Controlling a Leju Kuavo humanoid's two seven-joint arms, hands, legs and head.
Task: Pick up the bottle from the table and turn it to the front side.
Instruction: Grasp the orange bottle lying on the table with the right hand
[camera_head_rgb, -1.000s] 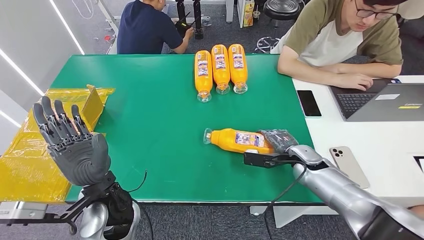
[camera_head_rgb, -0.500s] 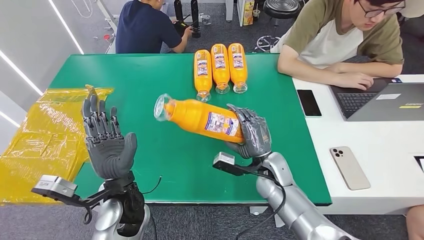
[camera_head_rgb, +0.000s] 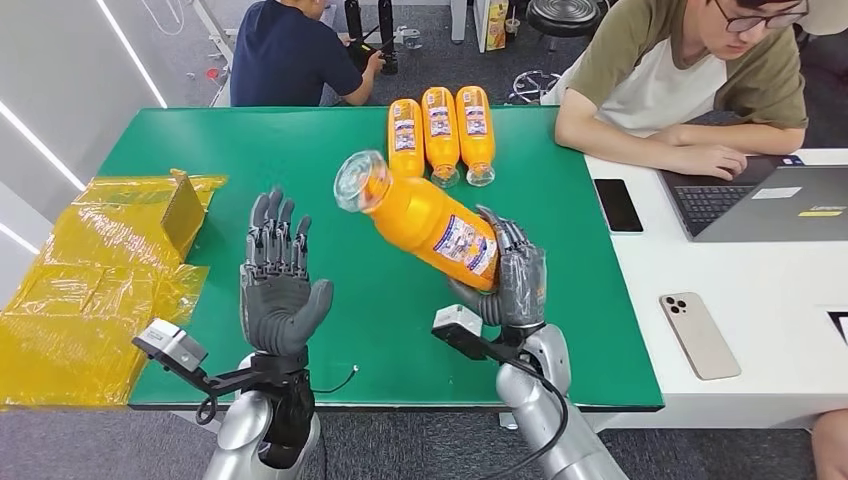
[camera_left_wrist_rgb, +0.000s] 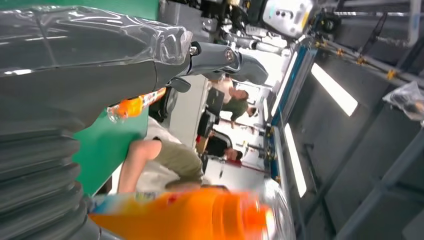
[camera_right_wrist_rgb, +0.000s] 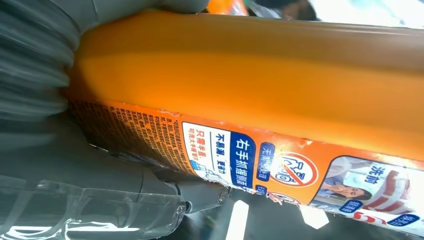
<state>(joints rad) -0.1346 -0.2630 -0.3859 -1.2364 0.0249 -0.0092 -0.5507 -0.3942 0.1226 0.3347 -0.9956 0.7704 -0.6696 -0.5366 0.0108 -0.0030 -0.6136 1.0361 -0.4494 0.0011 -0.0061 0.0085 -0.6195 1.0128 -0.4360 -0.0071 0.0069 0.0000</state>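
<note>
My right hand (camera_head_rgb: 512, 277) grips the lower body of an orange bottle (camera_head_rgb: 425, 217) and holds it above the green table (camera_head_rgb: 300, 180). The bottle tilts, its clear cap end up and to the left, its label facing up. The right wrist view has the orange bottle (camera_right_wrist_rgb: 260, 85) close up, with its printed label and my fingers (camera_right_wrist_rgb: 125, 190) wrapped under it. My left hand (camera_head_rgb: 278, 285) stands upright to the left of the bottle, thumb side toward it, fingers spread and holding nothing. The left wrist view catches the bottle (camera_left_wrist_rgb: 185, 217) as an orange blur.
Three more orange bottles (camera_head_rgb: 440, 140) lie side by side at the table's far edge. Yellow bags (camera_head_rgb: 90, 270) cover the left end. A person works at a laptop (camera_head_rgb: 770, 200) on the white desk at right, with two phones (camera_head_rgb: 618, 205) near. Another person sits behind the table.
My right hand picked the bottle off the table, lifted it and swung its cap end up and leftward. My left hand moved right toward the bottle.
</note>
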